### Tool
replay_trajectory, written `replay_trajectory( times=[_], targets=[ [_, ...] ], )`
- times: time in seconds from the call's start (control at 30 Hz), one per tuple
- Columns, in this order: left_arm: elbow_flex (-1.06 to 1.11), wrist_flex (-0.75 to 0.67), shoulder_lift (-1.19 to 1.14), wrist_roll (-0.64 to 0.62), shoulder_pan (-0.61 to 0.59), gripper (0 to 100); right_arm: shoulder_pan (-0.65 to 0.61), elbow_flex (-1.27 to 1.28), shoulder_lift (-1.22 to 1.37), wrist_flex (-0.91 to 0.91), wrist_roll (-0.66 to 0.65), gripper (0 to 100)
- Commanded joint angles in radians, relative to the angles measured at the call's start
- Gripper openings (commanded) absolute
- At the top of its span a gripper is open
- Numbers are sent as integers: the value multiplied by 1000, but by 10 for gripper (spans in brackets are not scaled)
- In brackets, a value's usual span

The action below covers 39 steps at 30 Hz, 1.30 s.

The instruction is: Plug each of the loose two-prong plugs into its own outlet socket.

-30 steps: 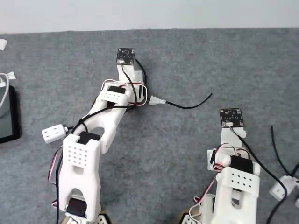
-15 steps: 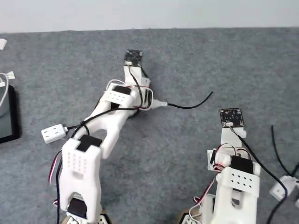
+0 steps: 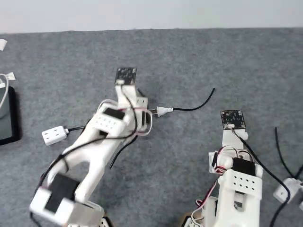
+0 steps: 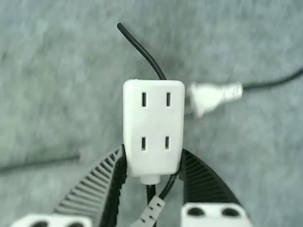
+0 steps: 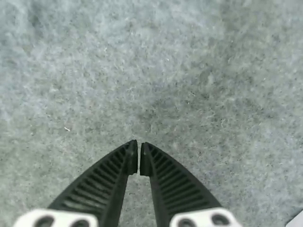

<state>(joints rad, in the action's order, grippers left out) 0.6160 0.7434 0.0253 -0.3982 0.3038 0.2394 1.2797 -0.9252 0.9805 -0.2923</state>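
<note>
A white outlet block (image 4: 153, 132) with two pairs of slots is held at its lower end, my left gripper (image 4: 151, 165) shut on it, just above the grey carpet. A black cord runs from its near end. Right beside the block lies a white two-prong plug (image 4: 215, 94) on a black cord, its prongs toward the block. From above, the plug (image 3: 161, 111) lies just right of the left arm's wrist (image 3: 132, 101). My right gripper (image 5: 138, 158) is shut on nothing over bare carpet, near the table's front right.
A second white outlet block (image 3: 54, 135) lies left of the left arm. A third white block (image 3: 286, 189) with black cords sits at the right edge. A black flat device (image 3: 9, 116) lies at the left edge. Open carpet stretches between the arms.
The left arm swung right, then back left and toward the front. The plug slid a little right and toward the front. The right arm stayed still.
</note>
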Motion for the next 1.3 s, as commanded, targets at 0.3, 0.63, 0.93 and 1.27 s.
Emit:
replay_trajectory(
  times=[0.3, 0.63, 0.93, 1.27],
  targets=[
    [467, -184, 365, 3, -6, 16, -12, -8, -12, -15, -5, 11],
    [487, -163, 368, 3, -48, 358, -13, 6, -21, -16, -8, 12],
    [495, -11, 634, 55, -124, 286, -42, 0, -21, -8, 15, 9],
    [739, 92, 1005, 109, -316, 280, -374, -115, -12, -10, 175, 12]
  ],
)
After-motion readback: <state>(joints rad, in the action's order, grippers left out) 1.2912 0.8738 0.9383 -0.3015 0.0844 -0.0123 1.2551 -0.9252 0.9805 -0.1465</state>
